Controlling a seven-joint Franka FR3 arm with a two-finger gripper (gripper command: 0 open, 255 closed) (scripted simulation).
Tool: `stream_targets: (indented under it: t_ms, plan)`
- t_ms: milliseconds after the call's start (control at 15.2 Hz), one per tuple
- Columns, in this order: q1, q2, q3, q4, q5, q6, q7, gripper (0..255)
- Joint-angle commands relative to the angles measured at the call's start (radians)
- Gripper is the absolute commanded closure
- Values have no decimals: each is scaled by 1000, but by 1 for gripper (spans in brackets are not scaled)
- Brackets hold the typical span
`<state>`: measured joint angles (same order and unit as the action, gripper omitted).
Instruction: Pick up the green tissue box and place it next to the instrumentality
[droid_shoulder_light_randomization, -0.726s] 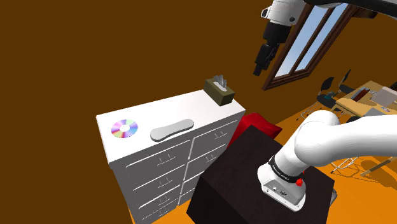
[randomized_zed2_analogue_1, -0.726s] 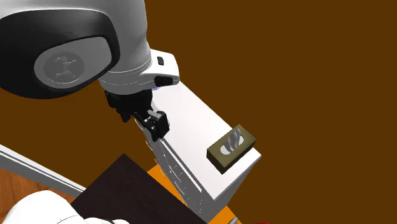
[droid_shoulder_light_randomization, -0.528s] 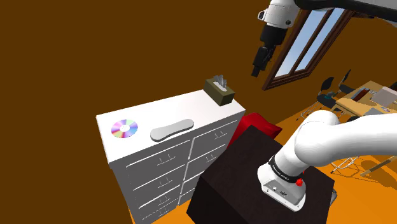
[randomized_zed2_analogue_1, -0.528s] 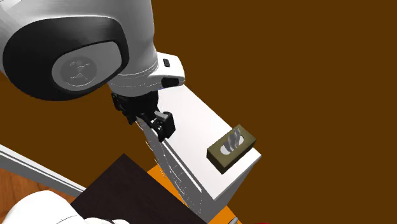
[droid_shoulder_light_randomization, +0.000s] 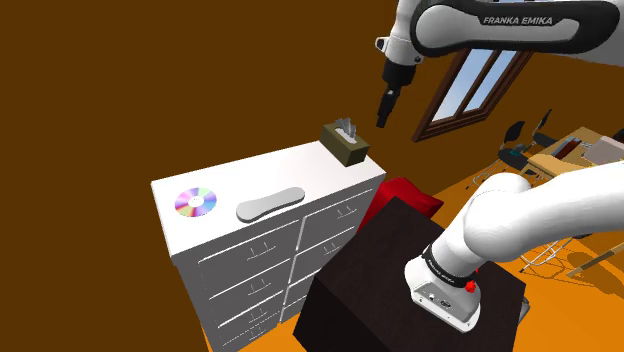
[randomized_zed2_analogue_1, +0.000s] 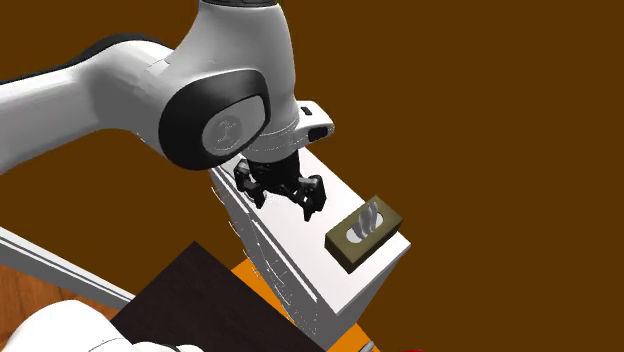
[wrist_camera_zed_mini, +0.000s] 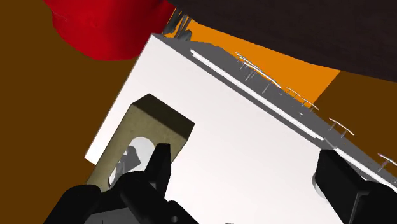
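Black two-finger gripper (droid_shoulder_light_randomization: 385, 108): spread wide, holding nothing, upper centre-right of shoulder view. Olive-green rectangular tissue box (droid_shoulder_light_randomization: 346, 142): just below-left of it, on far corner of white drawer chest (droid_shoulder_light_randomization: 270, 175) (long axis across the top). Needs descent down-left.

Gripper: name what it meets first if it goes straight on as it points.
Probably the white dresser top beside the olive tissue box: in the wrist view it lies between the fingers of the open gripper. One finger may clip the box; depth is unclear.
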<state>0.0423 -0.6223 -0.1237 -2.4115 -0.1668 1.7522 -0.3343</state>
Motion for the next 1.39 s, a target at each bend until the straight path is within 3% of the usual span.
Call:
stream_targets:
  t_ms: [0, 462, 924, 1056, 1320]
  plan:
    - [1, 51, -14, -8, -43, 76, -46, 0]
    - [1, 265, -48, 22, -177, 320, -164, 0]
    - [-8, 505, -67, 119, -308, 538, -245, 0]
    - [-12, 576, -69, 158, -346, 592, -261, 0]
    - [-20, 612, -77, 156, -359, 635, -257, 0]
